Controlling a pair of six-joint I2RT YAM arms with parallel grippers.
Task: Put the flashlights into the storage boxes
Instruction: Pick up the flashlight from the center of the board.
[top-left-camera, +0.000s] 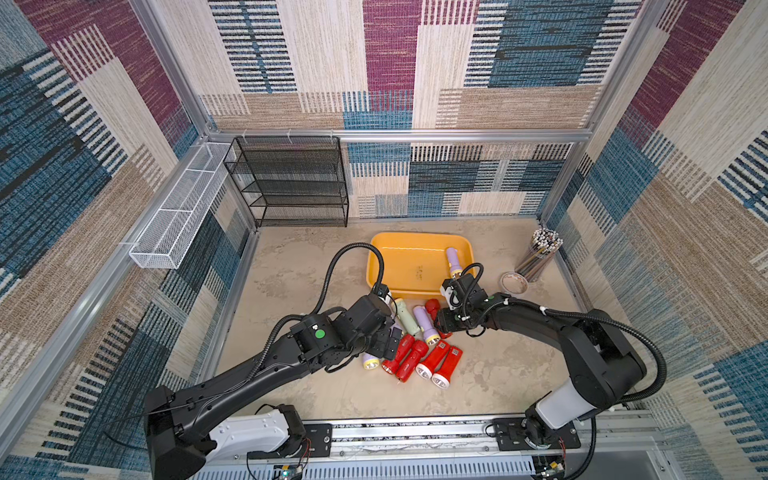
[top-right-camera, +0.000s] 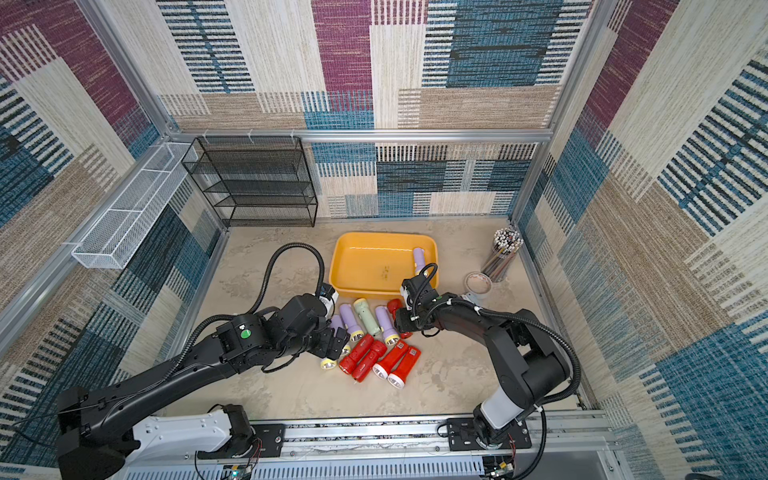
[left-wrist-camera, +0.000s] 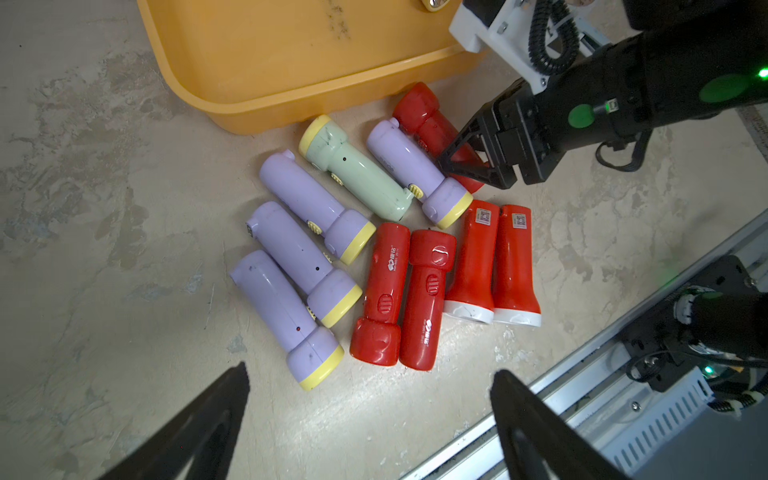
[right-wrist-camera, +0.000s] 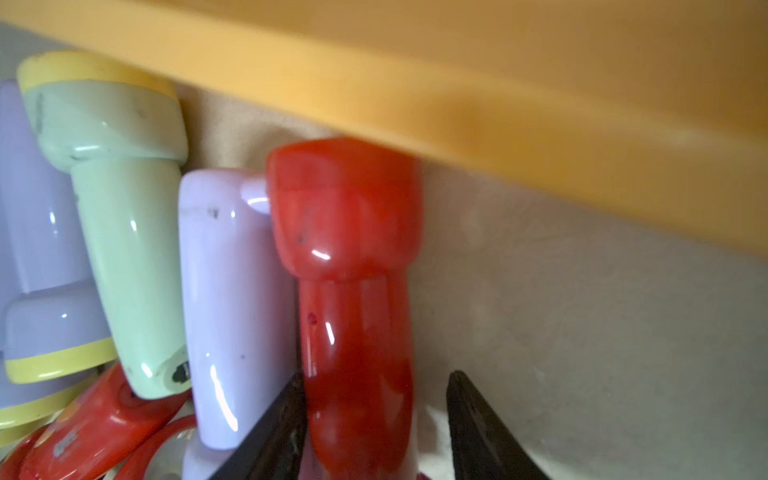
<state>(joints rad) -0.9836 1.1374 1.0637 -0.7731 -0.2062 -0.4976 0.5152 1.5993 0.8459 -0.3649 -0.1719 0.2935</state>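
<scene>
Reference item: yellow tray (top-left-camera: 399, 266), flat on the table (top-left-camera: 291, 274).

1. One lilac flashlight (top-left-camera: 453, 259) lies inside the tray along its right wall, head toward the near wall.
2. The flashlight cluster (left-wrist-camera: 386, 291) lies on the table just in front of the tray's near wall. It has four lilac units, one pale green flashlight (left-wrist-camera: 357, 174) and five red units.
3. Right gripper (right-wrist-camera: 376, 374): jaws apart, straddling the handle of the red flashlight (right-wrist-camera: 353, 291), whose head is just beside the tray's near wall. One finger touches the handle and a gap shows at the other.
4. Left gripper (left-wrist-camera: 370, 370): jaws wide apart, nothing between them, above the cluster in front of the tray
</scene>
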